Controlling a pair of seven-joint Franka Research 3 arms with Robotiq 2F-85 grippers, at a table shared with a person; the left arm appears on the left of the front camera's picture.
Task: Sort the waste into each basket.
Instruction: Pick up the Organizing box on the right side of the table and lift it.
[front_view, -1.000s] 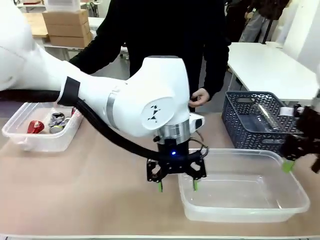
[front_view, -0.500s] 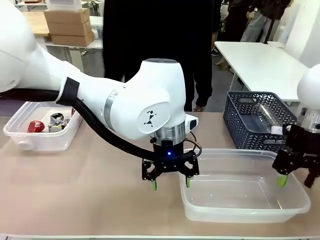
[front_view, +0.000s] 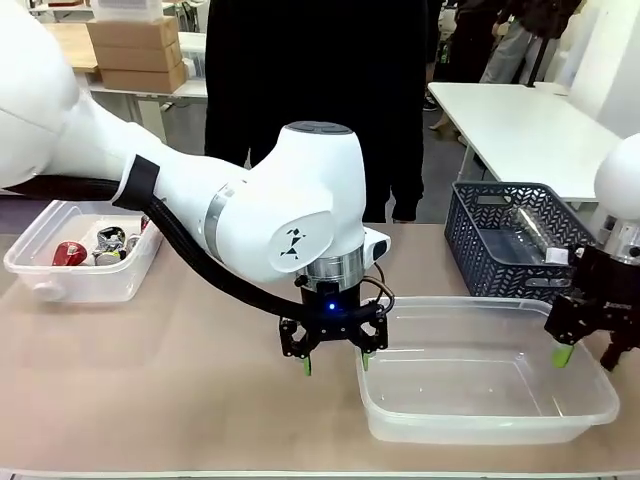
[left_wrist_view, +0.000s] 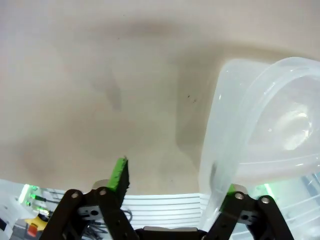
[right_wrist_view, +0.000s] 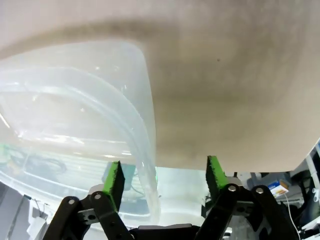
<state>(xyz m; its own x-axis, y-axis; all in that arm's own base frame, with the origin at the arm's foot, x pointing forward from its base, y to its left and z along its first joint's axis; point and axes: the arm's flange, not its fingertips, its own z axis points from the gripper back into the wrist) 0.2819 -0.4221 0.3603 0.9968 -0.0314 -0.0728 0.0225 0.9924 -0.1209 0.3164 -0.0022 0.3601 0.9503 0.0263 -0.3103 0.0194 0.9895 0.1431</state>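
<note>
Clear plastic shows on both tubs in the front view. The near tub (front_view: 480, 432) sits at the right front of the table (front_view: 180, 400). The far tub (front_view: 60, 285), at the left, holds a red can (front_view: 70, 253) and silvery cans (front_view: 112, 243). Behind the near tub a dark crate (front_view: 490, 250) holds a clear bottle (front_view: 535, 232). My left pincer (front_view: 337, 363) hangs spread at the near tub's left wall, one finger outside it, the other at its rim. My right pincer (front_view: 586, 357) is spread at that tub's right end, gripping nothing. A person (front_view: 300, 80) in black stands across the table.

From my left wrist, my fingers stand apart and empty. The left pad (left_wrist_view: 120, 174) is over bare table, and the right finger shows through the tub's rounded corner.

From my right wrist, my fingers are apart too. The tub's wall rises between the pads, close by the left pad (right_wrist_view: 115, 177).
</note>
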